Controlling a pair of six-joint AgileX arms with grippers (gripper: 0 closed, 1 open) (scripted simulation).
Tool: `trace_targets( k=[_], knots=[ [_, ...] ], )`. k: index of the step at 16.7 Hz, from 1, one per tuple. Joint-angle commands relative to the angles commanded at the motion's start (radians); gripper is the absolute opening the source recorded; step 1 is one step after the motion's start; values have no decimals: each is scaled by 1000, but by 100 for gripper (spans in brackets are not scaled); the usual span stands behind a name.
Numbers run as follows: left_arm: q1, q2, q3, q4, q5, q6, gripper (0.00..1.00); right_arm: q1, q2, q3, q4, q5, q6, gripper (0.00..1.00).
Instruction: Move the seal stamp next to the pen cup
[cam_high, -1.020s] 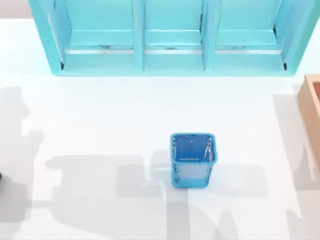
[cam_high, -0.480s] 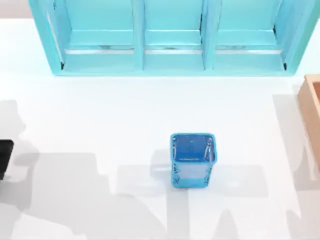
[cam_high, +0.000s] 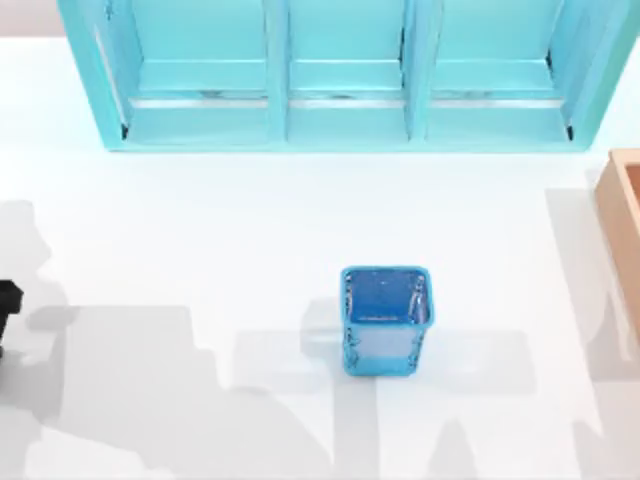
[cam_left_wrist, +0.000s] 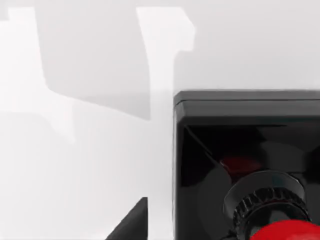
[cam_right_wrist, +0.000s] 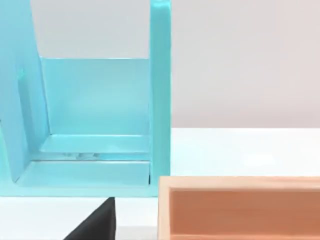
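Black square stamp base with glossy red knob: cut off by left wrist view's edges, knob barely in. Tan wooden box cropped at top view's right edge. Light-blue shelf unit cropped at top.

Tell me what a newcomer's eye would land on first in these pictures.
First, the big light-blue shelf unit spanning the far side of the table, then the translucent blue pen cup standing alone near the middle. In the left wrist view the seal stamp looms close, black block with its red knob; a tan wooden box sits at the table's right edge.
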Motion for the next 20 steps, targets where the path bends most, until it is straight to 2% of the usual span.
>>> trace_targets(
  k=[8,18,20],
  knots=[
    [0,0,0,0,0,0,2,0,0,0,0,0,0,100],
    [-4,-1,3,-3,1,-2,0,0,0,0,0,0,0,100],
    [-40,0,39,-39,0,-37,0,0,0,0,0,0,0,100]
  ],
)
